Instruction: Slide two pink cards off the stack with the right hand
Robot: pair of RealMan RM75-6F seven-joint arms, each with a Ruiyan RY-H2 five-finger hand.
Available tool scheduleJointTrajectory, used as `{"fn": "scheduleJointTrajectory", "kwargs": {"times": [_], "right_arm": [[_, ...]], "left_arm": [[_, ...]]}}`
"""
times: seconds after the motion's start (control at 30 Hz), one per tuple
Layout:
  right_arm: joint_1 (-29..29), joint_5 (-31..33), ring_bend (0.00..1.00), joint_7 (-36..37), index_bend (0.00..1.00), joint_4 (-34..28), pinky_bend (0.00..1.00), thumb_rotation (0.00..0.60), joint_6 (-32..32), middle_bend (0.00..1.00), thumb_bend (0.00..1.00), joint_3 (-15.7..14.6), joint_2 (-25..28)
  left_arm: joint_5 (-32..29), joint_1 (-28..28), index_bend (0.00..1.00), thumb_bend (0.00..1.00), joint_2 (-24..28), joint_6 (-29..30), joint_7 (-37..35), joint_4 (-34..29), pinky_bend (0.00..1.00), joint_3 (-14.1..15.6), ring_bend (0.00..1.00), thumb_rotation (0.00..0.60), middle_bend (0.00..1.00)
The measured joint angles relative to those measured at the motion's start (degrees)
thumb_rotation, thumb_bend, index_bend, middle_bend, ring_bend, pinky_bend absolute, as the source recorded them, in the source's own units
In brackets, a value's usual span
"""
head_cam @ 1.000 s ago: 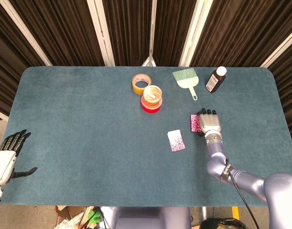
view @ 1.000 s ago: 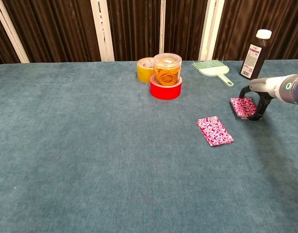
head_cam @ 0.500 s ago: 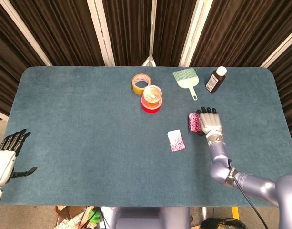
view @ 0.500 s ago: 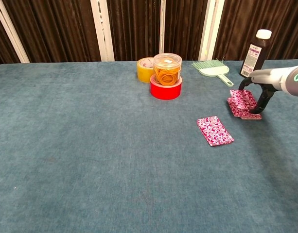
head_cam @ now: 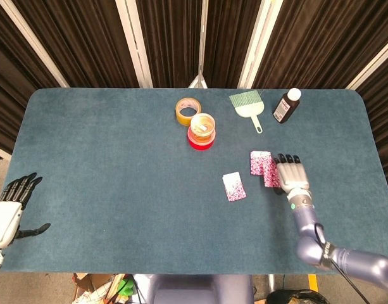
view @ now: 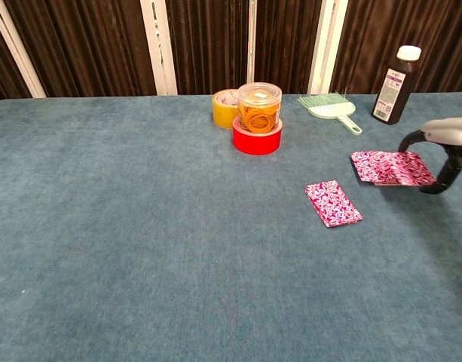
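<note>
1. You have a clear jar [view: 259,106] with orange rubber bands inside; it stands on a red tape roll [view: 256,139], with a yellow tape roll [head_cam: 188,111] touching behind.
2. The pink stack [head_cam: 259,162] lies near the table's right side, and one pink card [view: 403,168] is slid partly off it toward the right.
3. Another pink card [head_cam: 234,186] lies apart, nearer the table's middle.
4. Your right hand [head_cam: 292,177] is arched palm down, with its fingertips and thumb holding the slid card by its edges.
5. Your left hand [head_cam: 9,212] is at the table's left edge, holding nothing, with its fingers spread.
</note>
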Motion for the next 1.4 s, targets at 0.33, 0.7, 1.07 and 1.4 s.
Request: {"fn": "scheduleJointTrajectory", "kwargs": {"times": [0.33, 0.7, 1.07, 1.4], "right_arm": [[-4.2, -4.3, 0.0, 2.3, 0.22, -3.0, 0.0, 0.6, 1.8, 0.01, 0.35, -2.8, 1.5], [-4.7, -5.6, 0.0, 0.1, 0.0, -6.9, 0.0, 0.6, 4.4, 0.0, 0.35, -2.9, 2.1], [-5.5, -5.9, 0.0, -1.3, 0.0, -7.9, 0.0, 0.6, 6.7, 0.0, 0.35, -2.7, 2.6], [-10.8, -19.2, 0.0, 3.4, 0.0, -14.1, 0.0, 0.6, 14.3, 0.0, 0.35, -4.6, 9.7]], "left_arm": [[0.3, 0.2, 0.0, 0.0, -0.3, 0.6, 1.2, 0.0, 0.04, 0.1, 0.0, 0.6, 0.0], [-0.4, 0.4, 0.0, 0.0, -0.3, 0.6, 1.6, 0.0, 0.04, -0.2, 0.0, 0.6, 0.0], [-0.2, 0.5, 0.0, 0.0, -0.1, 0.9, 1.4, -0.1, 0.04, -0.2, 0.0, 0.6, 0.0], [0.3, 0.8, 0.0, 0.0, 0.0, 1.7, 1.6, 0.2, 0.04, -0.1, 0.0, 0.6, 0.0]]}}
